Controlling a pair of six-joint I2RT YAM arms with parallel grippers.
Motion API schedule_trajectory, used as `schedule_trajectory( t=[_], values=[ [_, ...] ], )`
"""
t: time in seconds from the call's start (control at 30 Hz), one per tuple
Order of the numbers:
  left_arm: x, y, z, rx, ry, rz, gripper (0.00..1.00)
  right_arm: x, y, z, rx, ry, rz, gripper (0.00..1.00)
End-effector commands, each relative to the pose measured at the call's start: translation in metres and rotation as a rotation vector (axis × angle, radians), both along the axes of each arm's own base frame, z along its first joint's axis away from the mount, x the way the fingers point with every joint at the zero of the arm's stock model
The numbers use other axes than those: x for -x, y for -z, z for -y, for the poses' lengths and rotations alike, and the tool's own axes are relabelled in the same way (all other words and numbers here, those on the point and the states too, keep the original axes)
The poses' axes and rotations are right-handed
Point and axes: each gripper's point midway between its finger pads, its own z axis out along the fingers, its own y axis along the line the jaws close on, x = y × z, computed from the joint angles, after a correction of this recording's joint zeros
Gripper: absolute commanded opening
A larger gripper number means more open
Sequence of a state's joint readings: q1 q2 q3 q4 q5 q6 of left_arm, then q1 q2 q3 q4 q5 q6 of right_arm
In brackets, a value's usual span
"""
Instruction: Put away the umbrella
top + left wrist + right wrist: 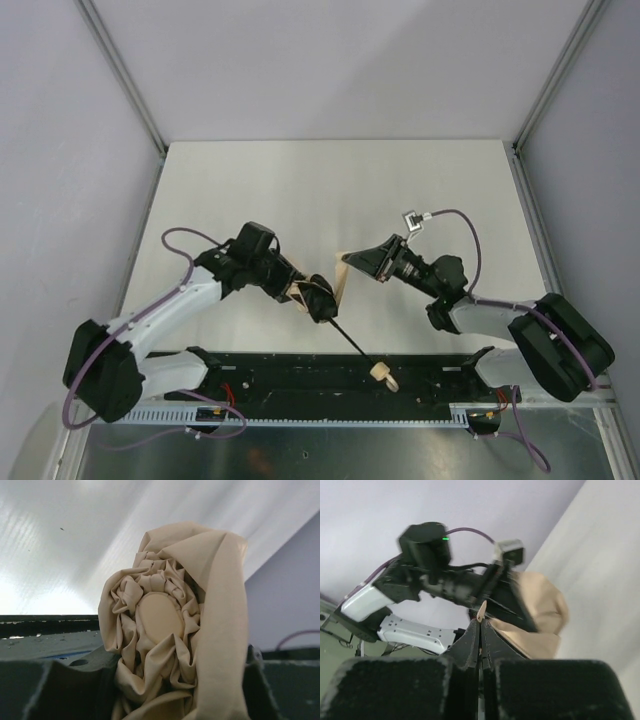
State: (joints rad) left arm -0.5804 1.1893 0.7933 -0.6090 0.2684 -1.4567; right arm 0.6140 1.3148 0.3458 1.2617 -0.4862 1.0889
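Observation:
The beige umbrella [341, 278] hangs between my two grippers above the near middle of the table. Its thin black shaft [350, 342] slants down to the pale handle [380, 372], which lies over the black base rail. My left gripper [308, 295] is shut on the bunched canopy. In the left wrist view the gathered fabric and its pale oval cap [160, 617] fill the space between my fingers [50, 690]. My right gripper [352, 262] is shut on a thin edge of the fabric [481, 612]. More loose canopy [540, 615] hangs beyond it.
The white table [330, 190] is walled on the left, back and right by grey panels with aluminium posts [125, 75]. A black base rail [290, 378] runs along the near edge. The left arm [425, 545] shows in the right wrist view.

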Motion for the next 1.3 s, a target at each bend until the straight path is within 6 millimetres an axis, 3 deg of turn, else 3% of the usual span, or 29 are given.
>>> schedule_trajectory(
  t=[0.0,0.1,0.23,0.4,0.5,0.63,0.8,0.9,1.03,1.27],
  values=[
    [-0.013,-0.088,0.013,0.183,0.030,0.263,0.00,-0.008,0.007,0.011,-0.024,0.113,-0.064,0.00],
    [-0.018,-0.126,0.015,0.304,0.005,0.363,0.00,-0.008,0.020,0.006,0.025,0.139,-0.168,0.00],
    [-0.021,-0.164,0.028,0.501,-0.013,0.430,0.00,-0.006,0.016,-0.006,0.020,0.139,-0.214,0.00],
    [-0.012,-0.198,0.041,0.615,0.055,0.451,0.00,-0.019,0.009,-0.026,-0.022,0.119,-0.209,0.00],
    [0.000,-0.204,0.044,0.645,0.085,0.437,0.00,-0.035,0.000,-0.031,-0.072,0.118,-0.168,0.00],
    [0.018,-0.180,0.048,0.636,0.103,0.356,0.00,-0.061,-0.030,-0.034,-0.152,0.097,-0.061,0.00],
    [0.026,-0.120,0.041,0.495,0.069,0.232,0.00,-0.071,-0.068,-0.021,-0.223,0.062,0.066,0.00],
    [0.026,-0.084,0.036,0.414,0.051,0.164,0.00,-0.058,-0.083,-0.018,-0.234,0.019,0.122,0.00],
    [0.021,-0.047,0.033,0.314,0.036,0.091,0.00,-0.033,-0.087,-0.019,-0.208,-0.047,0.193,0.00],
    [0.009,0.007,0.015,0.133,-0.015,-0.012,0.00,0.014,-0.069,-0.019,-0.140,-0.131,0.266,0.00]
  ],
)
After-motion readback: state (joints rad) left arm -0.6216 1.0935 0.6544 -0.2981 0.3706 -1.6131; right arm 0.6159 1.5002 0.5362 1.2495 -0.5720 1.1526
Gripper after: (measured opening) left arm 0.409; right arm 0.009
